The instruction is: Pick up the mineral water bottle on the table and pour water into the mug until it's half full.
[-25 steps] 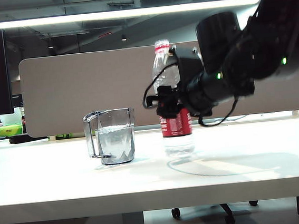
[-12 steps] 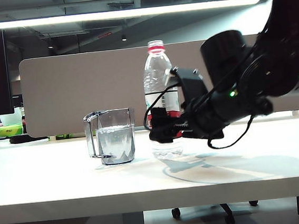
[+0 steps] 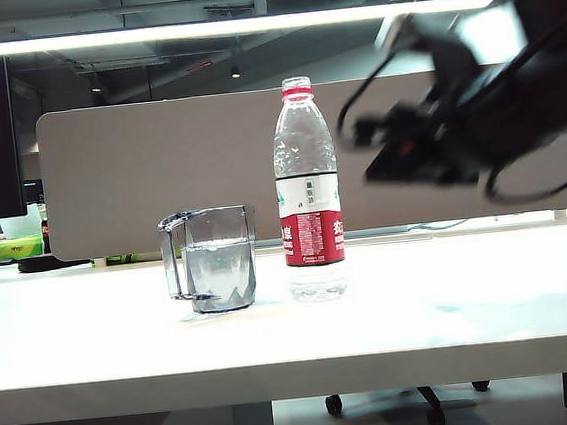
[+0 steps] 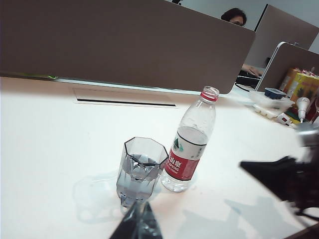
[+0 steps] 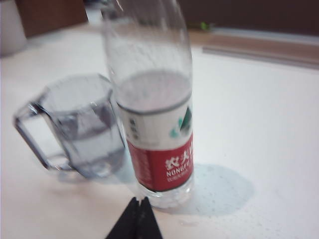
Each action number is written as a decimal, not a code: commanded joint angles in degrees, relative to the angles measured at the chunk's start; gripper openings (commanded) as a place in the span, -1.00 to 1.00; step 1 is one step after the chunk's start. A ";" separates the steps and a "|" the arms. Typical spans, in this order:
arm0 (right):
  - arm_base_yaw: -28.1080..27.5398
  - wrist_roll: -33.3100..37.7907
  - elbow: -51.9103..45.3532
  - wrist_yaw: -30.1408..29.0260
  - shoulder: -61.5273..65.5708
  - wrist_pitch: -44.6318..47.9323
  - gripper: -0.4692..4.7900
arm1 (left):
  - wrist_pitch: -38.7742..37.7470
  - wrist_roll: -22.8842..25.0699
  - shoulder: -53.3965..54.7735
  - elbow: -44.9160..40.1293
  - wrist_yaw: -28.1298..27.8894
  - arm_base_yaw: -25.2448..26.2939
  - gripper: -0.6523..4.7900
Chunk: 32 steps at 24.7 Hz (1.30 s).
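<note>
A white table holds a clear bottle standing upright near the middle, uncapped, with a red neck ring and a white-and-red label. Just beside it, on the left of the exterior view, stands a grey-tinted faceted mug, its handle turned away from the bottle. Water fills the mug to a little over half its height.

The right gripper hangs in the air to the right of the bottle, level with its upper half and apart from it, blurred by motion. In the right wrist view its dark fingertips meet in a point, clenched on nothing, with the bottle and mug on the table beyond them.

The left gripper shows only in its own wrist view, fingertips pressed together and empty, pointing toward the mug from a distance.
</note>
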 commanded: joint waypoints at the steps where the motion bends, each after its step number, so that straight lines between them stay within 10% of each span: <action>1: 0.11 1.53 -4.66 0.52 -9.05 0.77 -0.85 | 0.61 0.09 0.04 0.37 0.20 -0.04 -0.78; 7: 0.37 1.51 -10.99 5.44 -27.61 -8.02 -0.85 | 0.31 1.03 0.04 0.35 0.17 -0.04 -0.78; 12: 0.55 1.53 -11.58 5.99 -45.05 -27.08 -0.85 | -2.91 12.33 -0.22 -1.66 -4.50 -0.04 -0.78; 25: 0.76 1.57 -11.58 4.70 -76.81 -58.49 -0.85 | 16.63 12.00 -0.24 -19.58 -15.17 -0.04 -0.78; 32: 0.74 7.30 -11.58 7.78 -83.01 -70.16 -0.85 | 15.04 13.73 -0.26 -19.71 -27.19 -0.04 -0.78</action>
